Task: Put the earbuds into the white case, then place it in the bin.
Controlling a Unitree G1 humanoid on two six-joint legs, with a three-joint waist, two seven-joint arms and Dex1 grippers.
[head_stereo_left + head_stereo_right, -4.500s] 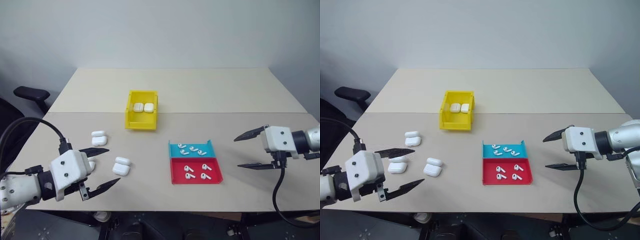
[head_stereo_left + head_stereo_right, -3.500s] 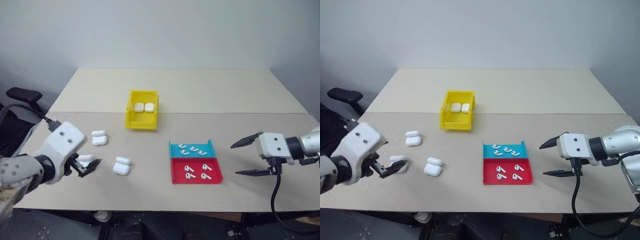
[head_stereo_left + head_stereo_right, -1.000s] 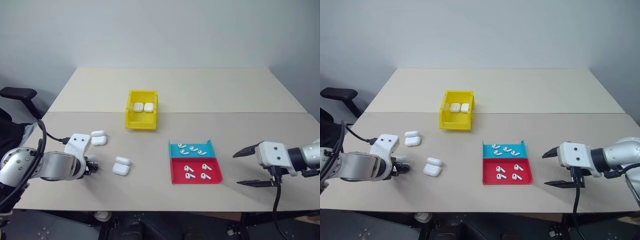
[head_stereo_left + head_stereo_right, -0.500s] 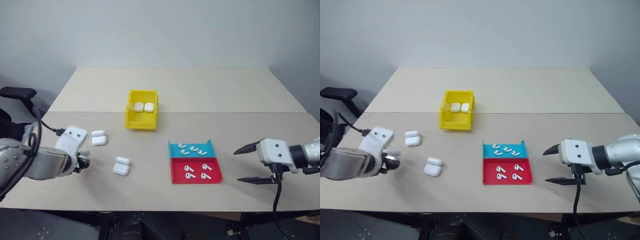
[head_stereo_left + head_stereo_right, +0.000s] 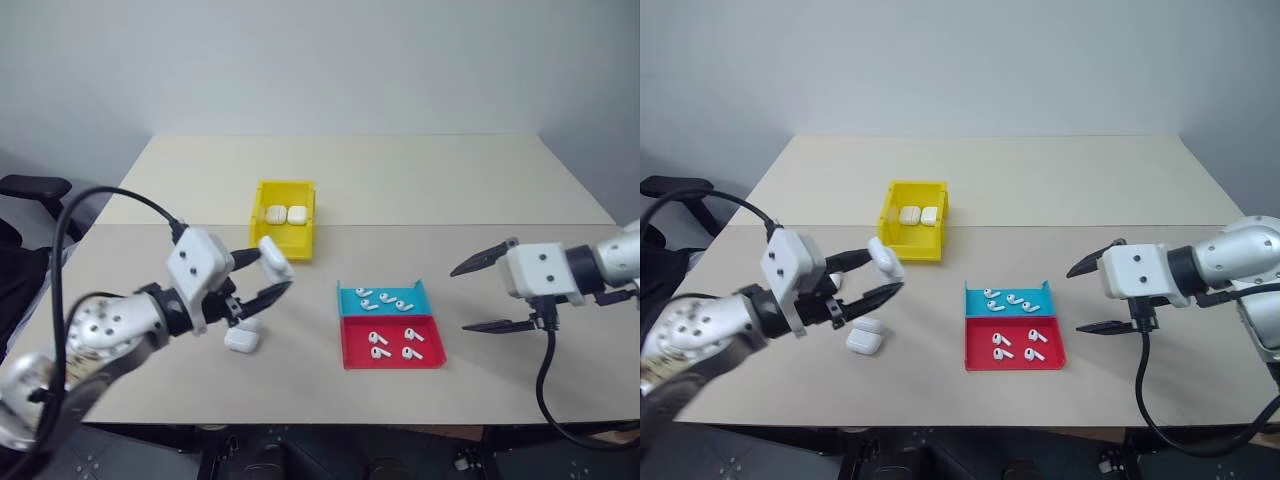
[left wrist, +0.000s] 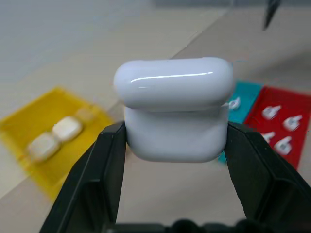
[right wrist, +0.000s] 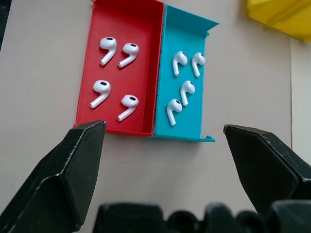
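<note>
Left gripper (image 5: 262, 283) raised above pale bench (image 5: 300, 370), jaws pinching small glossy white rounded case (image 6: 176, 114) across its width, lid uppermost, seemingly shut; seam hard to read. Bright yellow plastic bin (image 5: 283, 248) just beyond. Tiny white earbuds (image 7: 119, 72) in red and blue trays, ahead of right gripper (image 5: 500, 285), jaws spread wide, nearer arm.
</note>
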